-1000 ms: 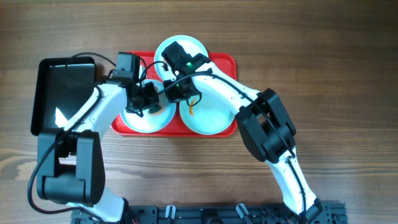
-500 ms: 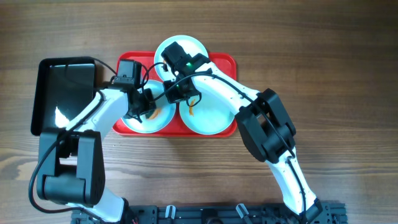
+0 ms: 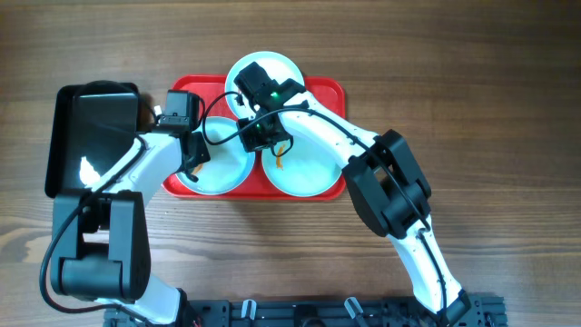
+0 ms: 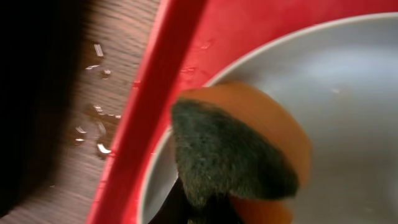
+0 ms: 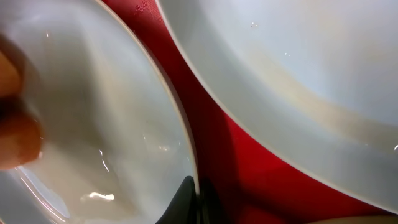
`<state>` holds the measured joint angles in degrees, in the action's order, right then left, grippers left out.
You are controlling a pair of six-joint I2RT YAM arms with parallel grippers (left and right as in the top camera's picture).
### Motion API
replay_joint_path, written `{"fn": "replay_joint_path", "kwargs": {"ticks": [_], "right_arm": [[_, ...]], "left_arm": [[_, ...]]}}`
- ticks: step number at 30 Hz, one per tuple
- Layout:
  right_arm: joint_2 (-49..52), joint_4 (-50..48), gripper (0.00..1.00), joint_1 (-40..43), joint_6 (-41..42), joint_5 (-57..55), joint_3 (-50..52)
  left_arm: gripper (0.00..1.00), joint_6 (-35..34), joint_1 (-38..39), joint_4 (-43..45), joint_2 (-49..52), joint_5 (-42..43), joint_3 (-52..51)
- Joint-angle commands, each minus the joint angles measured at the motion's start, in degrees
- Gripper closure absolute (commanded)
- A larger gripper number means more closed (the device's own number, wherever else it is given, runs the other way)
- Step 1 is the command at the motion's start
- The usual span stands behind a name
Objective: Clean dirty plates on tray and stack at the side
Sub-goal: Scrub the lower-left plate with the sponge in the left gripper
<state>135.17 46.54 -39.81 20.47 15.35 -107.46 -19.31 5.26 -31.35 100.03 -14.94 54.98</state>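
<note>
Red plastic is seen in the one large tray (image 3: 331, 91), which is set at the middle of the wooden table (image 3: 472, 91). Three round pale plates are counted on it. The left plate (image 3: 227, 168) and the right plate (image 3: 309, 173) are laid side by side along the near edge. The far plate (image 3: 281, 65) is placed behind them, overhanging the tray's far rim and partly hidden by the right arm (image 3: 336, 136). One small orange smear is seen on the right plate near its left side. One black tray (image 3: 91, 136) is laid just to the left of the red one.

Two arms are reached in over the plates. The left jaws are closed on one sponge (image 4: 236, 149), orange with a dark scouring face, and it is pressed against the left plate at its left rim, next to the red tray's raised edge. A few water drops (image 4: 99, 148) are scattered on the table beside that edge. The right jaws are closed on the right rim of the left plate, in the gap between the two near plates.
</note>
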Motion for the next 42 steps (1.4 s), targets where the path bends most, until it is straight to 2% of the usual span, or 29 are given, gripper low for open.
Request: {"fn": "replay_joint_path", "kwargs": {"ticks": [1,8,13,15,20,25,29,33,42], "right_arm": [[2.0,0.7,0.96,0.1,-1.0,0.1,-1.0],[2.0,0.4,0.96,0.1,-0.9,0.1,-1.0],[2.0,0.4,0.96,0.1,-0.9,0.1,-1.0],[2.0,0.4,0.96,0.1,-0.9,0.1,-1.0],[2.0,0.3,0.95,0.1,-0.8,0.1,-1.0],[2.0,0.3,0.96,0.1,-0.8,0.1,-1.0],[2.0,0.4,0.96,0.1,-0.9,0.1,-1.0],[2.0,0.4,0.96,0.1,-0.9,0.1,-1.0],[2.0,0.4,0.96,0.1,-0.9,0.1,-1.0]], "left_arm": [[0.96,0.9,-0.8,-1.5,-0.1,-6.1,-1.7],[0.96,0.9,2.6,-3.5,-7.1,-5.1,-1.7],[0.96,0.9,5.5,-3.0,-11.2,4.7,-1.7],[0.96,0.8,5.9,-2.6,-10.8,6.6,-1.8],[0.96,-5.4,5.9,-1.3,-8.6,7.4,-2.9],[0.96,-5.4,5.9,1.9,-4.7,12.6,-3.4],[0.96,-5.3,5.8,2.9,-2.3,12.5,-3.4],[0.96,-4.9,5.4,1.9,-1.7,8.9,-3.4],[0.96,-4.9,2.8,-5.2,-1.8,-14.3,-3.3]]}}
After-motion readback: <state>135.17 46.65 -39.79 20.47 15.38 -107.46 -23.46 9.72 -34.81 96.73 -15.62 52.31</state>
